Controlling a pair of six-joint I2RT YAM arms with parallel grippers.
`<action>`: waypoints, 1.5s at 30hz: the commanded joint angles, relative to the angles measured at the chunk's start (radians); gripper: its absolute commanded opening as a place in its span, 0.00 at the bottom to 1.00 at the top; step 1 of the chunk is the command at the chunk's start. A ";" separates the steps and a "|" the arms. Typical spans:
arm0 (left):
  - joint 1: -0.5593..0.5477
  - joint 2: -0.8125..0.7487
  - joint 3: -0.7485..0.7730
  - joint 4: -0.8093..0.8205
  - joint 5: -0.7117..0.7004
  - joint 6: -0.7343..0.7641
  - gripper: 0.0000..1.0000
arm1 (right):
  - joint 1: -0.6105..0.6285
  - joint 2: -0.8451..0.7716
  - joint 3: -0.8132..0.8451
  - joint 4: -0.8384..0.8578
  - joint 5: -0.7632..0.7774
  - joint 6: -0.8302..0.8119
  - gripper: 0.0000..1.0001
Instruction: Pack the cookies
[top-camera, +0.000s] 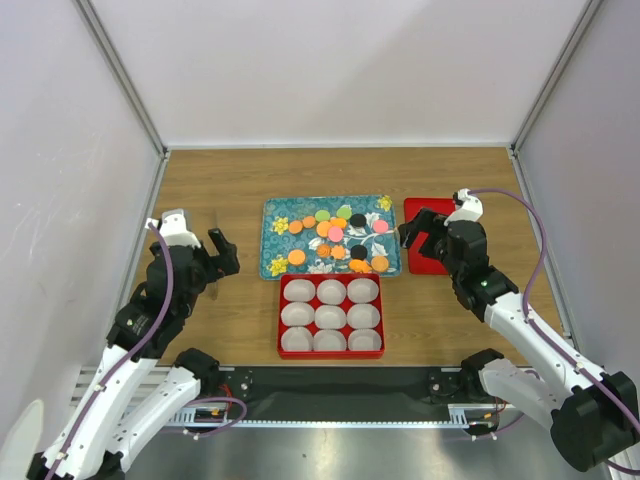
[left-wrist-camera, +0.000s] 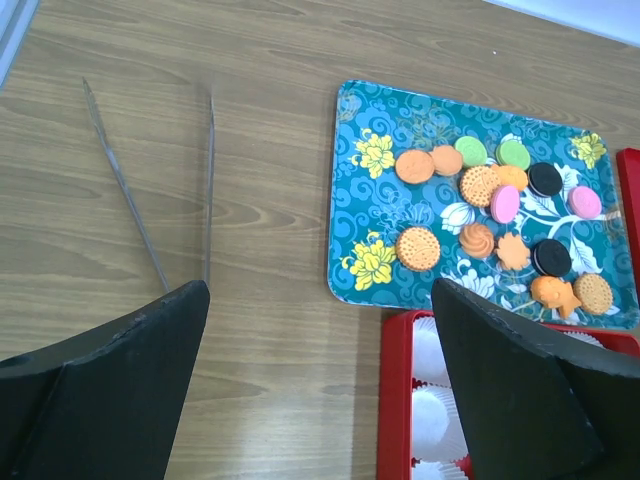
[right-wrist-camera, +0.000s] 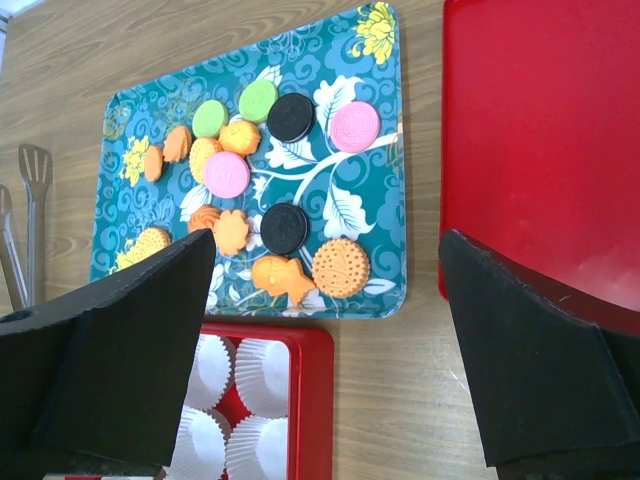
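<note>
Orange, pink, green, black round cookies (top-camera: 335, 234) are lying on the teal flowered tray (top-camera: 290, 208) mid-frame; we are finding the red cup-lined box (top-camera: 330, 278) below unfilled, left hand (left-wrist-camera: 320, 290) and right hand (right-wrist-camera: 325, 240) gaping empty.

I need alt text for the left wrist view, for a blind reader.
A teal flowered tray of cookies, mostly orange, lies on a wooden table, seen between the open black fingers of the left gripper. Metal tongs lie left of the tray; a red box with white paper cups shows below it.
</note>
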 joint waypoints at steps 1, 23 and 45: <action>0.006 0.005 0.001 0.002 -0.033 -0.005 1.00 | 0.000 -0.019 0.023 0.030 0.018 -0.026 1.00; 0.393 0.436 0.084 0.048 0.173 0.030 1.00 | -0.003 -0.015 -0.033 0.090 -0.116 -0.129 1.00; 0.542 0.990 0.210 0.137 0.185 0.128 1.00 | -0.055 -0.056 -0.062 0.099 -0.202 -0.112 1.00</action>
